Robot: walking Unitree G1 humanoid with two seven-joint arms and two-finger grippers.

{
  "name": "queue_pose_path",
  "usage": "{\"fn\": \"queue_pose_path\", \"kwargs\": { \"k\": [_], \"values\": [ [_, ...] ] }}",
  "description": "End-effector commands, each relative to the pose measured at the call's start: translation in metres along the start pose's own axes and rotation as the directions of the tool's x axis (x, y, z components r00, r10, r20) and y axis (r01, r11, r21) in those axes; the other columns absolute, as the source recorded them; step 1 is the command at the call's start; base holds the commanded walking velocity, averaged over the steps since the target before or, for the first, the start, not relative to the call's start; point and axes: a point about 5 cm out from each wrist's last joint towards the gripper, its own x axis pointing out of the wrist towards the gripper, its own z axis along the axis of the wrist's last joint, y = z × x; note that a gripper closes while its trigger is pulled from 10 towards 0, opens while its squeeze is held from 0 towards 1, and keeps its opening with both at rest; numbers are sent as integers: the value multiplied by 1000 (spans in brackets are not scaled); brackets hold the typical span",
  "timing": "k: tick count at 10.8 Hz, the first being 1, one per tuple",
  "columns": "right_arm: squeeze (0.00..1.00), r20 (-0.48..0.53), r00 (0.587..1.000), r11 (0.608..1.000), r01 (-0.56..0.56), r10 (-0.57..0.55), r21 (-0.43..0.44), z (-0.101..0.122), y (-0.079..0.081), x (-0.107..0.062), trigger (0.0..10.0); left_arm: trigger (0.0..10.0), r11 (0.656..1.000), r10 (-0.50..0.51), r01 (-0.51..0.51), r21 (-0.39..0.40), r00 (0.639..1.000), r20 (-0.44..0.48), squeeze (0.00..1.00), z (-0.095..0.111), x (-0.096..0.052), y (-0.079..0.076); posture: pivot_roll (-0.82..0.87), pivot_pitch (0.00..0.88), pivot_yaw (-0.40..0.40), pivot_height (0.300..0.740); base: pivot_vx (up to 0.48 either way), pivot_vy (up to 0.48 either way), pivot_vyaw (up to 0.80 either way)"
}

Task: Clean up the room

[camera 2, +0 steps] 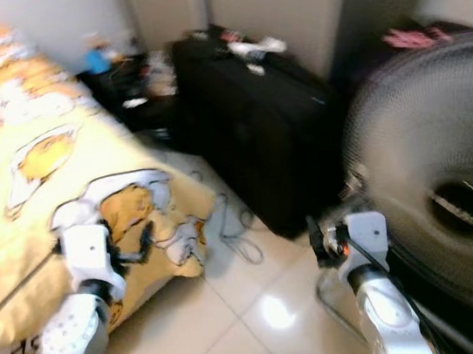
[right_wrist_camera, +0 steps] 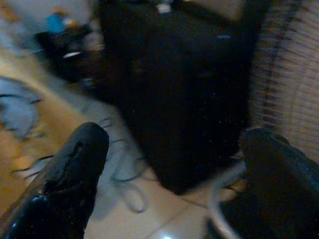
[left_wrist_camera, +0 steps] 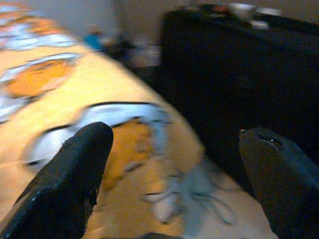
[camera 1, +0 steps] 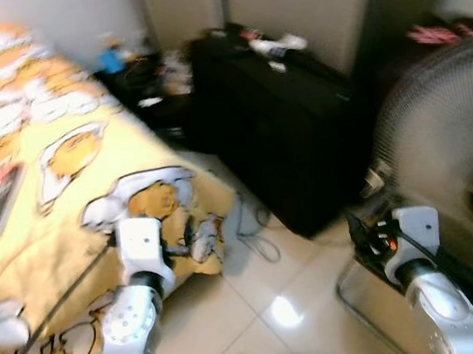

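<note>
Both arms low in front; left hand point(left_wrist_camera: 169, 184) and right hand point(right_wrist_camera: 172, 179) released, empty. Approach step, blurred. Clutter on black cabinet point(camera 1: 282, 126), cables point(camera 1: 257, 227) on floor beside bed point(camera 1: 33, 170). Next: pick target.

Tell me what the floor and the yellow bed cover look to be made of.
Floor: probably glazed tile, pale and glossy; it shows a bright light reflection and thin joint lines. Bed cover: looks like soft printed fabric, matte, draping over the bed's edge with cartoon patterns.
</note>
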Motion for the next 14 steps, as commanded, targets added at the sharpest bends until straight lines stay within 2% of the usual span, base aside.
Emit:
{"fn": "queue_pose_path", "kwargs": {
  "k": [1,2,3,4,5,6,7,8,11,12,14],
  "values": [
    [1000,-18,999,999,-32,33,19,-2,5,0,10000,10000,999,31,-31,-9,999,8,965,5,-2,3,-50,50,0,740,0,0,0],
    [1000,-35,999,999,-31,32,21,-2,3,4,10000,10000,1000,0,1,-27,1000,18,957,9,-2,-2,-36,71,-6,740,0,251,0],
    [1000,-49,999,1000,-5,6,7,-4,-3,9,10000,10000,1000,2,-2,-6,1000,9,922,5,-2,-4,-24,45,1,740,0,270,0],
    [0,-29,998,998,51,-50,36,1,-11,15,10000,10000,1000,-15,15,1,1000,9,886,7,-1,-11,-24,36,-1,740,0,270,0],
    [0,-11,997,996,82,-81,44,5,-8,22,10000,10000,999,-42,42,18,999,6,886,7,3,-10,-38,64,11,740,0,266,0],
    [0,-28,997,996,79,-77,52,4,-4,22,10000,10000,999,-38,38,37,999,0,886,7,5,-7,-44,46,21,740,0,270,0],
    [0,-36,999,994,25,-21,103,3,1,22,10000,10000,999,-38,38,16,999,9,886,11,6,-6,-51,58,16,740,0,270,0],
    [0,-32,998,998,52,-50,42,7,4,31,10000,10000,1000,-11,11,11,1000,1,886,7,7,-3,-55,43,5,740,0,270,0],
    [0,-4,1000,997,10,-10,82,13,12,37,10000,10000,1000,19,-19,18,1000,3,890,8,9,3,-52,5,-3,740,0,268,0],
    [0,10,1000,999,-1,0,48,15,15,38,10000,10000,1000,23,-23,19,1000,5,894,9,14,4,-61,0,6,740,0,266,0],
    [0,1,1000,999,13,-13,52,15,15,41,10000,10000,999,18,-18,29,1000,17,898,13,19,2,-56,0,3,740,0,270,0]
  ]
}}
